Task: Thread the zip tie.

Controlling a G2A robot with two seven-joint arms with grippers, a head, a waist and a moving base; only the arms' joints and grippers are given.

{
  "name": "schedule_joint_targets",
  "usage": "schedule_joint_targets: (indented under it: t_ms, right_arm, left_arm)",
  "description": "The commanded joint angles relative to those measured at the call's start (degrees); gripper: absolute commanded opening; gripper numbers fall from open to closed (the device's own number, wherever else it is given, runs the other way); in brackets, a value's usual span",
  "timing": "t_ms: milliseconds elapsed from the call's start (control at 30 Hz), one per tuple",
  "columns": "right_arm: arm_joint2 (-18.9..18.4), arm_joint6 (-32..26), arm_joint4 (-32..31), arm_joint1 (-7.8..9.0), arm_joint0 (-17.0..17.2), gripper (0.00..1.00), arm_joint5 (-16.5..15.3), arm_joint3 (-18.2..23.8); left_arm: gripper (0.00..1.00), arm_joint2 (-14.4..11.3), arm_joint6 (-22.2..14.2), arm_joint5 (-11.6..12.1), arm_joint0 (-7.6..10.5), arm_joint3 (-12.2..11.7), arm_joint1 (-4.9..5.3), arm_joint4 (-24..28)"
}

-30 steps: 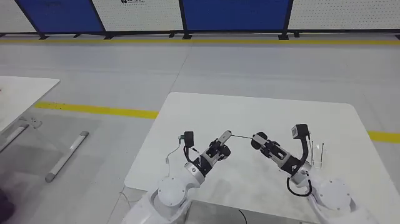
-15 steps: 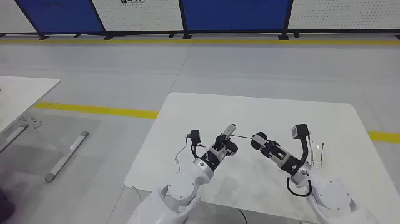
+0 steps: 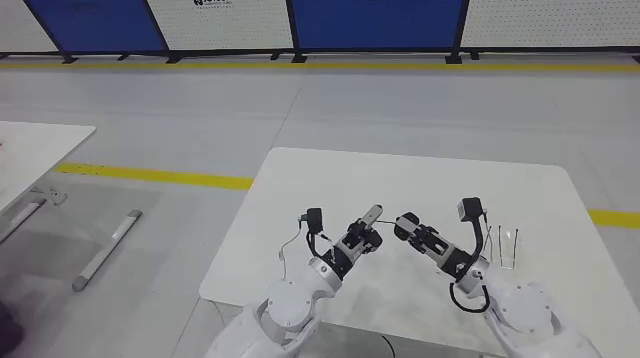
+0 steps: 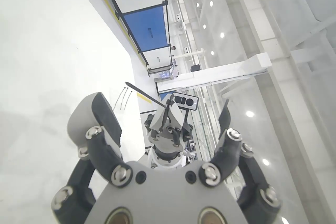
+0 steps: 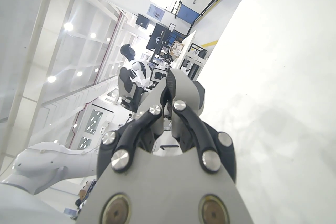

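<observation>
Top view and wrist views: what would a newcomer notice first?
Two grippers face each other above the white table's near half. The right gripper is shut on a black zip tie, which points at the wide-open fingers of the left gripper. Spare zip ties lie on the table farther to the right.
</observation>
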State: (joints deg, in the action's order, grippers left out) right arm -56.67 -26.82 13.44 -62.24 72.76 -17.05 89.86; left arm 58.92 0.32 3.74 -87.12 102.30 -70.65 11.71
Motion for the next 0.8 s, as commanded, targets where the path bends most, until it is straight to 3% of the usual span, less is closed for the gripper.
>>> schedule_joint_targets:
  t_ms: [0, 167, 333, 367, 433, 467, 600, 767]
  right_arm:
    - [0.0, 0.0, 0.0, 0.0, 0.0, 0.0, 0.0, 0.0]
    - [0.0, 0.0, 0.0, 0.0, 0.0, 0.0, 0.0, 0.0]
    - [0.0, 0.0, 0.0, 0.0, 0.0, 0.0, 0.0, 0.0]
    - [0.0, 0.0, 0.0, 0.0, 0.0, 0.0, 0.0, 0.0]
    - [0.0, 0.0, 0.0, 0.0, 0.0, 0.0, 0.0, 0.0]
    - [0.0, 0.0, 0.0, 0.0, 0.0, 0.0, 0.0, 0.0]
    - [0.0, 0.0, 0.0, 0.0, 0.0, 0.0, 0.0, 0.0]
    - [0.0, 0.0, 0.0, 0.0, 0.0, 0.0, 0.0, 0.0]
  left_arm:
    - [1.0, 0.0, 0.0, 0.1, 0.0, 0.0, 0.0, 0.1]
    - [1.0, 0.0, -0.1, 0.2, 0.02, 0.0, -0.03, 0.1]
    - [1.0, -0.4, 0.4, 1.8, 0.76, -0.9, -0.21, -1.5]
    - [0.78, -0.3, 0.7, 2.0, 0.87, -1.2, -0.25, -1.5]
    - [0.05, -0.3, 1.0, 2.1, 1.18, -1.7, -0.36, -1.5]
    - [0.0, -0.3, 1.1, 2.0, 1.27, -1.9, -0.39, -1.5]
    - [0.0, -0.4, 0.8, 1.2, 1.4, -2.4, -0.38, -3.1]
    - [0.0, -0.4, 0.0, 1.9, 0.85, -2.6, -0.33, -4.2]
